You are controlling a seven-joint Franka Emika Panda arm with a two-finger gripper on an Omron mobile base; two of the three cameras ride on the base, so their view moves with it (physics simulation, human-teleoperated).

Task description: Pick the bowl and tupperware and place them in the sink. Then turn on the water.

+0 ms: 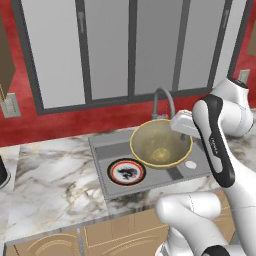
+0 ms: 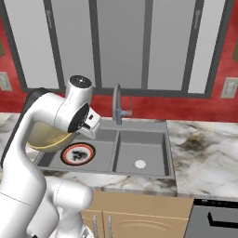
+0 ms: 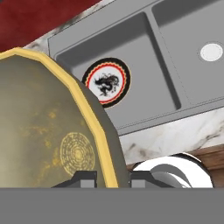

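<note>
- The gripper (image 3: 113, 177) was clamped on the bowl (image 3: 48, 131): in the hand view one dark fingertip sat inside the yellow rim and the other outside it, the wall pinched between them at about six o'clock.
- The bowl (image 1: 161, 143) hung in the air above the sink (image 1: 100, 150), tipped so that its speckled interior faced the left base camera; in the right base view only a sliver of it (image 2: 46, 138) showed from behind the arm, at nine o'clock of the hand.
- Judged from its look, the bowl was stiff and light, with a smooth, perhaps slippery glaze. A rim pinch like this lets it swing, so a hold deep over the wall seemed safest, and it ought to be lowered rather than dropped, since it might chip.
- The bowl held nothing that could be seen, only its mottled bottom with a ringed mark.
- The sink's left basin held a round red-and-white plate (image 3: 106, 83) with a dark mark, lying flat at roughly one o'clock of the bowl in the hand view.
- The right basin held nothing but its pale drain (image 3: 211, 52).
- The faucet (image 2: 117, 104) rose behind the divider at twelve o'clock; no stream ran from it.
</note>
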